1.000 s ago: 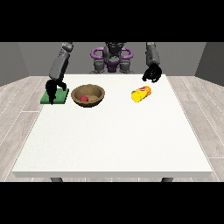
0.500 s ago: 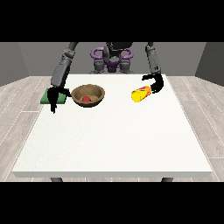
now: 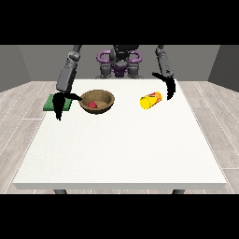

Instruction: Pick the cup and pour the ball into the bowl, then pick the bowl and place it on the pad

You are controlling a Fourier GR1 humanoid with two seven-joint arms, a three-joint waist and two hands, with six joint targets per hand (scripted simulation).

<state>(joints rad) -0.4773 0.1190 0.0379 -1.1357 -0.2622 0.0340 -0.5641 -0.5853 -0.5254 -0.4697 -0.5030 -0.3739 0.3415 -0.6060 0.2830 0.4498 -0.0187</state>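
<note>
In the front view, the yellow cup [image 3: 151, 100] lies on its side on the white table [image 3: 121, 149], its open mouth turned toward the view's left; it carries a red marking on its wall, but no letters can be read there. The red ball [image 3: 93, 104] sits inside the wooden bowl [image 3: 97, 101], which stands upright on the table, well apart from the cup and just beside the green pad [image 3: 57, 102] at the table's far left corner. The hand at the view's right [image 3: 171, 88] hangs near the cup's base end, fingers pointing down and fairly straight, not closed on the cup; whether it touches the cup cannot be told. The hand at the view's left [image 3: 59, 105] hangs over the pad's near edge, its fingers straight and spread downward, with the thumb [image 3: 74, 97] reaching toward the bowl's rim, holding nothing. Nothing stands between the bowl and the pad except that hand.
</note>
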